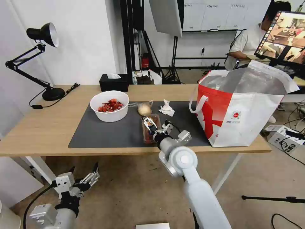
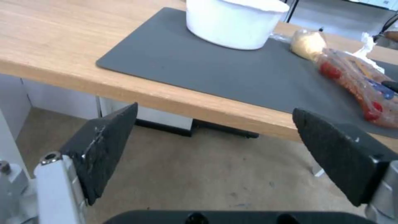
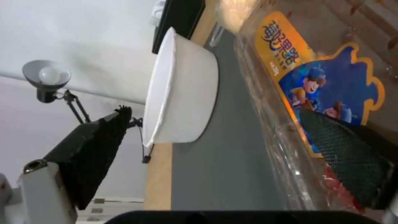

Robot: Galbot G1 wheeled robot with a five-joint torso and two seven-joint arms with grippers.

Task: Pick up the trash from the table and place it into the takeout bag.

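A: Right gripper (image 1: 152, 124) is over the clear clamshell tray (image 1: 150, 130), jaws spread wide. In the wrist view one pad (image 3: 344, 155) lies on the tray's printed lid, the other pad (image 3: 93, 149) hangs off to the bowl side with nothing against it. Not gripping.

B: Where's everything else from there?

A: White bowl (image 1: 109, 106) of red scraps beyond and to the robot's left of it. Bagged yellowish lump (image 1: 144, 109) just past the fingertips. Crumpled tissue (image 1: 166, 108) past it, a bit to the right. Takeout bag (image 1: 238, 111) well off to its right, mouth open, all on the table (image 1: 38, 127). Left gripper (image 1: 84, 181) parked open below the table edge.

B: Is the pad actually pressing the lid?

A: Hard to say, looks like contact but could be just above.

B: Risks?

A: Jaws sit offset, so closing may catch only the lid, and thin plastic would flex or pop open and spill the red bits. A one-sided push could also shove the tray toward the lump, or slide it on the mat (image 1: 105, 133).
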